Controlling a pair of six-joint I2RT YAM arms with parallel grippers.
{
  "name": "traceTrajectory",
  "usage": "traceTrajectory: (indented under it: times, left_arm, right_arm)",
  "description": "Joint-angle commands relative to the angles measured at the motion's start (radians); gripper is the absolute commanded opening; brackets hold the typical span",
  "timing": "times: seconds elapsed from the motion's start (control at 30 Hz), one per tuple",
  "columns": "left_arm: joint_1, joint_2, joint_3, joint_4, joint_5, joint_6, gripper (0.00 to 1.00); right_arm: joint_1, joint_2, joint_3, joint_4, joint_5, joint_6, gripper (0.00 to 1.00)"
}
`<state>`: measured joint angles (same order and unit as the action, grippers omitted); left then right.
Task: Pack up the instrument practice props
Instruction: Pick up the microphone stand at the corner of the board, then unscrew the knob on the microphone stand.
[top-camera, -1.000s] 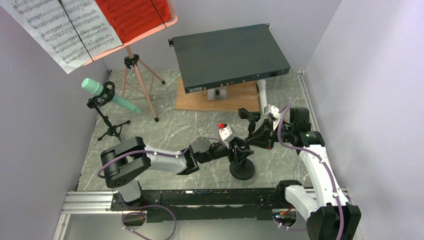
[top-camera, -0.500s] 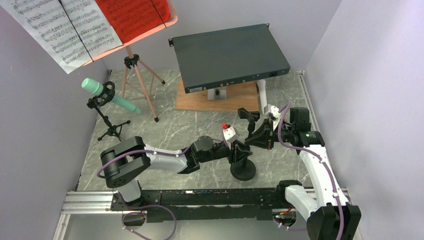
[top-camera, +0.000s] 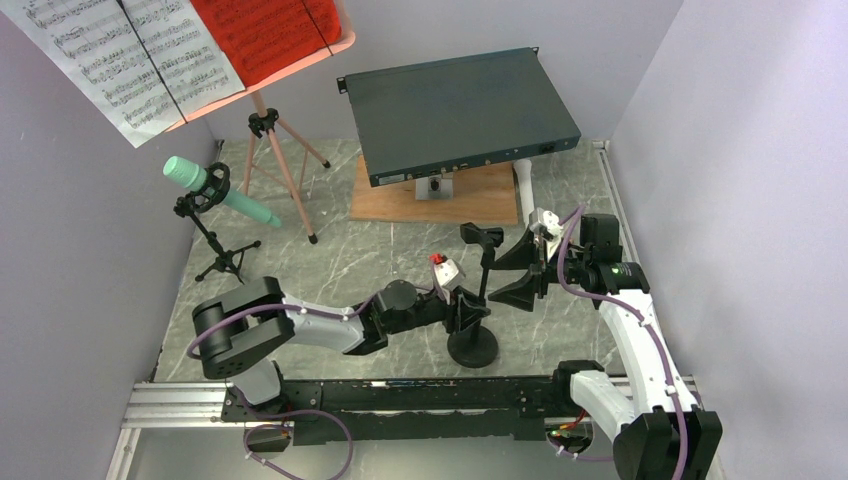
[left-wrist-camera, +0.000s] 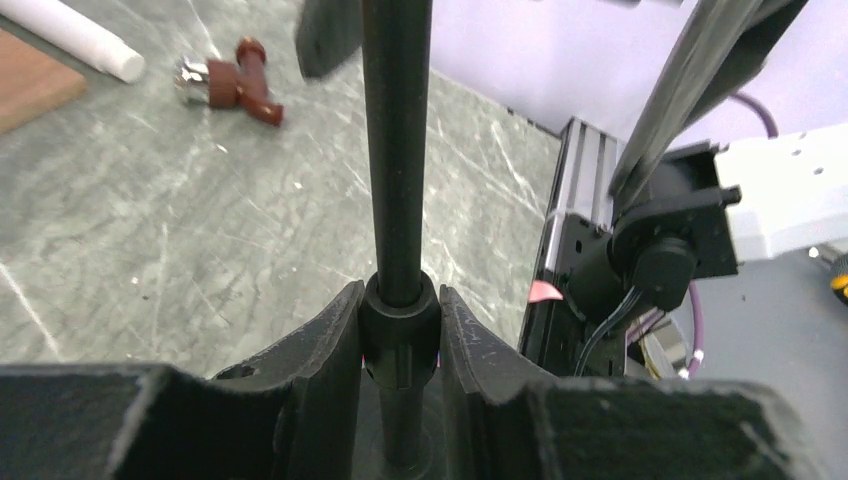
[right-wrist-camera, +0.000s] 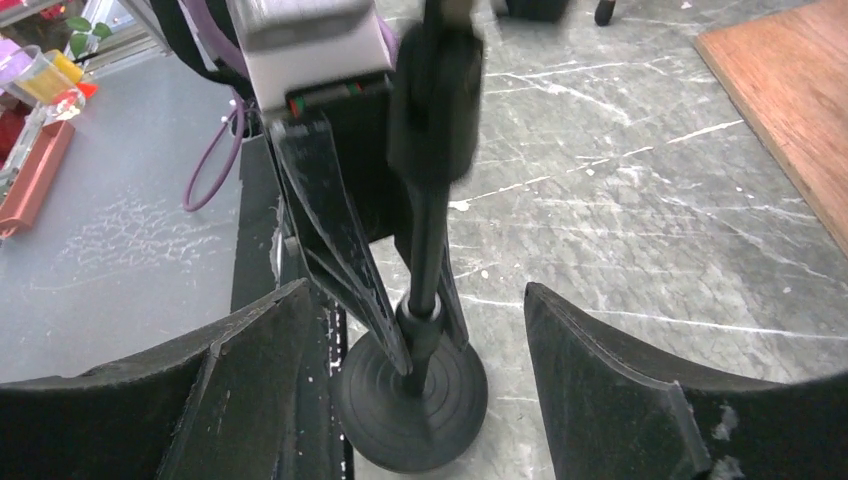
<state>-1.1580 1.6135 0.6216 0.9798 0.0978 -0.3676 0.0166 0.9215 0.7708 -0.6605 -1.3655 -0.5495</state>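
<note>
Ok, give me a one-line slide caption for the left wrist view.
Left gripper clamped on the black mic stand at the pole's collar, grey marble table behind.

We see a dark grey flat rack box (top-camera: 460, 112) at the back of the grey marbled tabletop (top-camera: 340, 260). It is raised and tilted, propped on a small pale support (top-camera: 435, 187) that stands on a wooden board (top-camera: 430, 205). The board lies flat under the box, its front edge showing past it. From the left wrist view, a small red-brown piece with a silver end (left-wrist-camera: 225, 88) lies on the tabletop near the board's corner. Plain lavender walls (top-camera: 720, 150) close in the sides and back.
</note>
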Motion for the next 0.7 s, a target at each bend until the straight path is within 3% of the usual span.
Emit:
traceTrajectory:
  times: [0.0, 0.3, 0.47, 0.53, 0.6, 0.67]
  left_arm:
    - [-0.003, -0.137, 0.007, 0.179, -0.095, -0.030, 0.00]
    - [-0.003, -0.170, 0.080, 0.182, -0.139, -0.047, 0.00]
    - [-0.003, -0.156, 0.134, 0.176, -0.161, -0.059, 0.00]
    - [-0.004, -0.152, 0.154, 0.161, -0.181, -0.072, 0.00]
    - [-0.003, -0.147, 0.168, 0.154, -0.198, -0.085, 0.00]
    - [-0.003, -0.144, 0.174, 0.147, -0.223, -0.101, 0.00]
  right_arm:
    - [0.014, 0.001, -0.026, 0.050, -0.047, 0.006, 0.81]
    - [0.066, 0.036, -0.071, 0.135, -0.026, 0.062, 0.84]
    - [0.099, 0.047, -0.090, 0.183, -0.015, 0.091, 0.78]
    - [0.108, 0.052, -0.093, 0.205, -0.003, 0.111, 0.71]
    - [0.111, 0.054, -0.091, 0.218, 0.007, 0.122, 0.57]
    - [0.113, 0.053, -0.085, 0.224, 0.009, 0.126, 0.28]
